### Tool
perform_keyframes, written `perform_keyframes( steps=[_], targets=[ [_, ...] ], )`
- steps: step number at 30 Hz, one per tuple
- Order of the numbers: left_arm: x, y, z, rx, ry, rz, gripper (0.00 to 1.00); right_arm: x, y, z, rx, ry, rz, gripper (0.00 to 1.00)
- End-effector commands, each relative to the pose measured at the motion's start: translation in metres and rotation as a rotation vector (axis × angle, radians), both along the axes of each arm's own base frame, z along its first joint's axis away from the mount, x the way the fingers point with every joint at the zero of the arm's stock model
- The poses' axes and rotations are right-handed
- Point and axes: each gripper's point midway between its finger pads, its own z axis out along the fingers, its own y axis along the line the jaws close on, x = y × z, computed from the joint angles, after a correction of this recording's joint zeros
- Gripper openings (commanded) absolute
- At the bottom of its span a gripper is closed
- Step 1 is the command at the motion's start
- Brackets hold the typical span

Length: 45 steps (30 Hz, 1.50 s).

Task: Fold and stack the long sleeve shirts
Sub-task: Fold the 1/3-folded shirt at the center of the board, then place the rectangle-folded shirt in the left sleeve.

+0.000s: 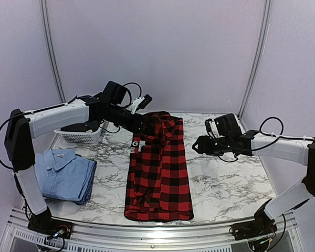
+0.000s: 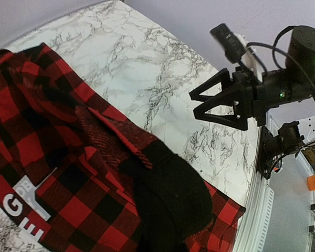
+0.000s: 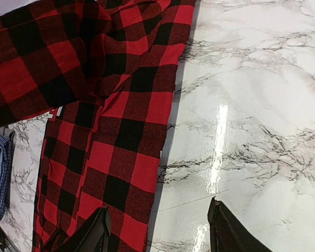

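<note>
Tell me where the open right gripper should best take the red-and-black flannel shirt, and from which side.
Take the flannel shirt at its right edge, probably level with where the left gripper pinches it. Come from the right, low over the table: that edge lies straight and flat, facing the right gripper, whose jaws stand open beside it.

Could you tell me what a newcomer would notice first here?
The red-and-black flannel shirt lies down the middle of the marble table, one sleeve held up by the left gripper. A folded light blue shirt sits at the left; the right gripper, fingers apart, hangs at the right.
</note>
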Motion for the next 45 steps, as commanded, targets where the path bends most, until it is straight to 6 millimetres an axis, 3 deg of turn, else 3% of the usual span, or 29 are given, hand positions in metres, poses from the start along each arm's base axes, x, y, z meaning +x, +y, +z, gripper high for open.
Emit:
perform_keyframes(
  steps=[1, 5, 10, 20, 23, 26, 28, 32, 40, 45],
  targets=[
    [-0.017, 0.016, 0.055, 0.030, -0.125, -0.076, 0.00, 0.017, 0.017, 0.030, 0.053, -0.075, 0.047, 0.59],
    [-0.033, 0.013, 0.037, 0.100, -0.054, -0.162, 0.00, 0.023, 0.020, 0.033, 0.049, -0.079, 0.052, 0.59],
    [-0.058, -0.003, -0.005, 0.209, 0.053, -0.270, 0.00, 0.028, 0.022, 0.032, 0.043, -0.075, 0.044, 0.59],
    [-0.096, -0.043, -0.061, 0.283, 0.164, -0.410, 0.00, 0.023, 0.011, 0.011, 0.020, -0.029, 0.015, 0.60],
    [-0.103, -0.048, -0.073, 0.318, 0.168, -0.420, 0.20, 0.019, 0.012, 0.007, 0.029, -0.020, 0.021, 0.60],
    [-0.100, -0.050, -0.072, 0.313, 0.159, -0.389, 0.40, 0.014, 0.015, 0.004, 0.025, -0.009, 0.054, 0.60],
    [-0.094, -0.050, -0.068, 0.299, 0.131, -0.340, 0.51, 0.009, 0.017, 0.002, 0.015, -0.006, 0.077, 0.60],
    [-0.069, -0.041, -0.065, 0.294, 0.073, -0.177, 0.58, -0.004, 0.026, -0.002, -0.030, -0.001, 0.125, 0.60],
    [0.022, 0.004, -0.086, 0.296, 0.127, 0.317, 0.51, -0.023, 0.048, -0.014, -0.102, 0.018, 0.190, 0.58],
    [0.062, 0.024, -0.096, 0.308, 0.125, 0.521, 0.47, -0.013, 0.050, -0.015, -0.108, -0.006, 0.168, 0.58]
  ],
)
